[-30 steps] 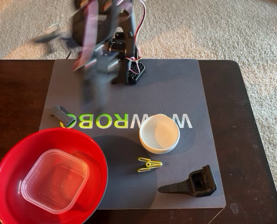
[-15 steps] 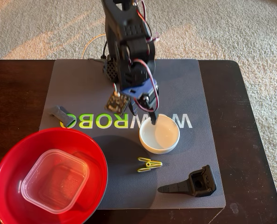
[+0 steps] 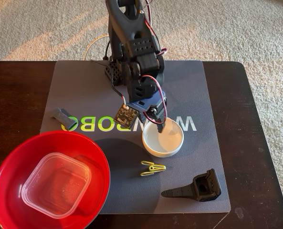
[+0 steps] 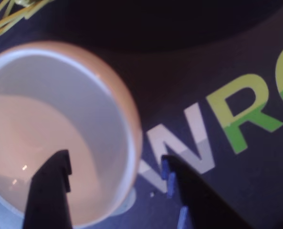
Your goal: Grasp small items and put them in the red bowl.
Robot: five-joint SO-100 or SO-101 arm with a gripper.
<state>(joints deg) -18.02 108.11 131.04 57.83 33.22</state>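
In the wrist view the black two-finger gripper (image 4: pixel 115 179) stands spread astride the rim of the small white round bowl (image 4: pixel 60 129) on the grey mat; it seems set for pinching, lifting, then carrying to the large glossy red plastic bowl (image 3: pixel 91 155) at the fixed view's lower left

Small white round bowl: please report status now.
Gripper open, jaws straddling rim of small white round bowl. Bowl on mat, not lifted. Large red plastic bowl holds clear square tub.

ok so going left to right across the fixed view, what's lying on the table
red bowl with the clear square tub inside it → small grey plastic piece → yellow-green clips → small white bowl, with the gripper at its rim → black pointed plastic part
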